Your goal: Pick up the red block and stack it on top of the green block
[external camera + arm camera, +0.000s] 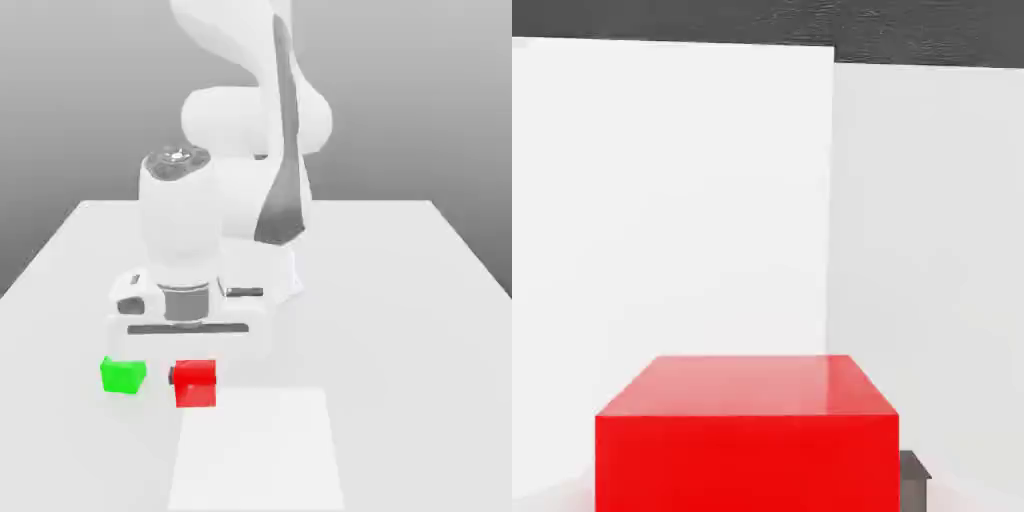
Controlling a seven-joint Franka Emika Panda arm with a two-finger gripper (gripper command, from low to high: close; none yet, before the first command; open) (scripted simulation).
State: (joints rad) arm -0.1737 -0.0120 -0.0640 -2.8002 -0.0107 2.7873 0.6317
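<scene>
The arm (235,130) occupies the upper and central part of the exterior view, bent forward over a white table (420,300), with its hand lowered toward the lower left of the frame. The gripper (193,378) sits directly over the red block (196,384), which lies in the lower left-centre of the exterior view, resting on the table. A dark finger (172,377) is visible against the block's side toward the exterior view's left. The jaws are closed onto the red block, one on each opposite side. In the hand view, the red block (747,440) fills the lower centre of the frame, with its top face and one side face visible, and a dark fingertip (914,478) touches its side at the lower right corner of the frame. The green block (123,375) stands on the table just beside the red block, toward the exterior view's left, with a narrow gap between them. A lighter white square patch (257,450) on the table lies at the bottom centre of the exterior view, and the red block rests near its upper left corner.
</scene>
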